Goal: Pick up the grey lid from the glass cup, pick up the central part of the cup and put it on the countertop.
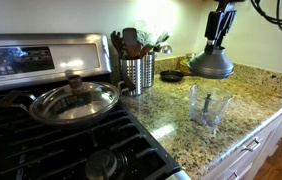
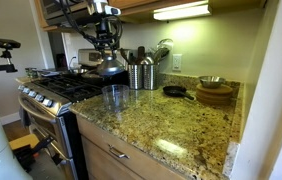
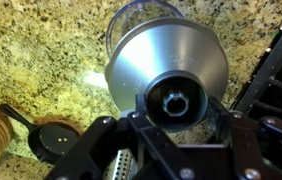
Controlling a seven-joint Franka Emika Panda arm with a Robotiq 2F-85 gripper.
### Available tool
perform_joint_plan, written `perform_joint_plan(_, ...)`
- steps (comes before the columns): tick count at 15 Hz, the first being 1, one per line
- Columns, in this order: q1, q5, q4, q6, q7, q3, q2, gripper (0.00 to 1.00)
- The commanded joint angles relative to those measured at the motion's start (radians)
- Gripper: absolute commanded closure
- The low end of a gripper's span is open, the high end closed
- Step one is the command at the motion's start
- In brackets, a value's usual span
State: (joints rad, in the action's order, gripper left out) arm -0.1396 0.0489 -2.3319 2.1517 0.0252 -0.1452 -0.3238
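Lid removal is complete: the grey lid [image 1: 211, 66] is off the glass cup [image 1: 195, 104]. The gripper [image 1: 217, 42] is clamped on the lid's knob and holds it near the cup. The rim does not touch the surface [image 1: 256, 90]. The central stem [image 1: 208, 102] stands inside the cup, untouched. Remaining: release the lid, extract the stem, and set it on the surface.

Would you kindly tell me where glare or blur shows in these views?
In an exterior view, the under-cabinet light is blown out and mirrors on the countertop; in an exterior view, the pan lid glints; in the wrist view, the dark gripper looks soft.
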Motion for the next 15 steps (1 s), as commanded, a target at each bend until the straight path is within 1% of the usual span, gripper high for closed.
perform_joint_plan(1,-0.038,-0.015,0.043,-0.026,0.010,-0.028,0.013,0.65)
perform_joint_plan(7,-0.088,-0.034,0.068,0.018,0.028,-0.070,0.114,0.65)
perform_joint_plan(12,-0.107,-0.032,0.093,0.058,0.057,-0.092,0.211,0.65)
perform_joint_plan(15,-0.110,-0.028,0.107,0.103,0.077,-0.102,0.270,0.65)
